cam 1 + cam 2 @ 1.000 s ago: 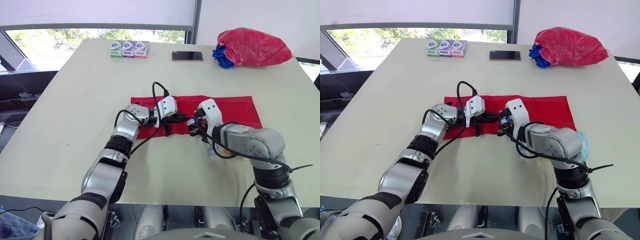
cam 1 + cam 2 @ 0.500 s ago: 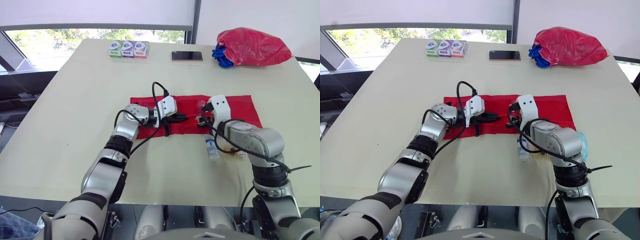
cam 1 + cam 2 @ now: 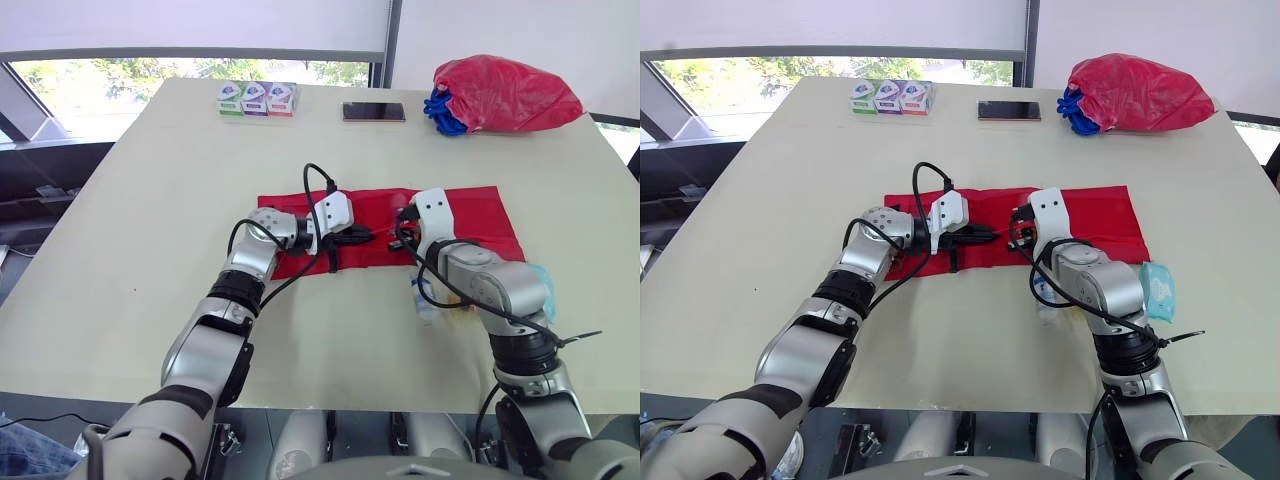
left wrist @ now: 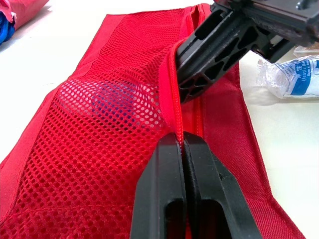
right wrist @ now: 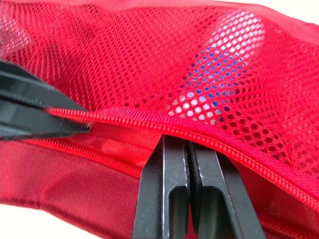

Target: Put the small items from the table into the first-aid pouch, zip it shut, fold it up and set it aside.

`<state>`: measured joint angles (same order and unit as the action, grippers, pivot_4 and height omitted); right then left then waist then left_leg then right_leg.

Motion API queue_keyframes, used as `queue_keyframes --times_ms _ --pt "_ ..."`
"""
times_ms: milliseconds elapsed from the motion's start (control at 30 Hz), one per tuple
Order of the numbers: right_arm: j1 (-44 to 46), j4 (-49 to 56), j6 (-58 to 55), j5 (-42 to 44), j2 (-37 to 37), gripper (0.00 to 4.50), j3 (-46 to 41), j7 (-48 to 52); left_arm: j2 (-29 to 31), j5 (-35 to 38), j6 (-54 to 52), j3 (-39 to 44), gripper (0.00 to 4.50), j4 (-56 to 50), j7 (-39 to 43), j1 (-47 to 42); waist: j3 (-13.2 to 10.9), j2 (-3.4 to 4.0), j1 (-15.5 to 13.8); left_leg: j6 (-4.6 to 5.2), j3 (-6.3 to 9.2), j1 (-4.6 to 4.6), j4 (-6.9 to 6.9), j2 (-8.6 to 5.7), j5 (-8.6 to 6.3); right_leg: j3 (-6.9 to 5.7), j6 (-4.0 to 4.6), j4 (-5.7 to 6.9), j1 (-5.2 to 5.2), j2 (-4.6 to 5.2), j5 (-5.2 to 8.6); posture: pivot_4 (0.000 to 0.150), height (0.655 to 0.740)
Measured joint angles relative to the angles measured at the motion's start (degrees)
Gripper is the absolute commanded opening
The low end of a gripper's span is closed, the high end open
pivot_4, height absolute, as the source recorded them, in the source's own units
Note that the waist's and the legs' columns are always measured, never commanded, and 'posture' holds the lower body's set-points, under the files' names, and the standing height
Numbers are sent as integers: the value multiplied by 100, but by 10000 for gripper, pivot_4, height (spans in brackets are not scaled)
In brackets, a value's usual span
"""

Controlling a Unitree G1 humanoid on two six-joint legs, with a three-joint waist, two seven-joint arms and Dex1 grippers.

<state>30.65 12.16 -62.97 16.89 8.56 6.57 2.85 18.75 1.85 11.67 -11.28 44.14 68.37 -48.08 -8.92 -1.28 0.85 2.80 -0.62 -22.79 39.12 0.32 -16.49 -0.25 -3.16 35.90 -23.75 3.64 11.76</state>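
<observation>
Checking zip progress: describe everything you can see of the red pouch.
The pouch is red fabric with a mesh pocket and a long zipper, lying unfolded and flat on the table. A blue-and-white item shows through the mesh. The left gripper pinches its zipper edge, which looks open there, and the right gripper's shut fingers are tucked under it.

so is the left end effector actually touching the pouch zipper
touching: the left wrist view shows the left end effector shut right on the zipper of the pouch, with no gap

The wrapped roll (image 4: pixel 291 75) has "Elastic" printed on it.
</observation>
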Motion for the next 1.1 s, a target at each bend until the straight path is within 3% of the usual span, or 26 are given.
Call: queue_keyframes --times_ms 767,1100 --pt "-247 77 208 -341 -80 930 -32 177 29 -16 53 0 0 140 9 -6 0 0 0 0 -1 0 0 -1 0 0 0 1 0 0 0 1500 7400" --pt "-779 1035 277 -72 322 930 -81 808 64 -62 212 2 0 419 -4 -164 0 0 -6 0 1 0 0 -2 0 0 0 0 1 -1 0 1500 7400"
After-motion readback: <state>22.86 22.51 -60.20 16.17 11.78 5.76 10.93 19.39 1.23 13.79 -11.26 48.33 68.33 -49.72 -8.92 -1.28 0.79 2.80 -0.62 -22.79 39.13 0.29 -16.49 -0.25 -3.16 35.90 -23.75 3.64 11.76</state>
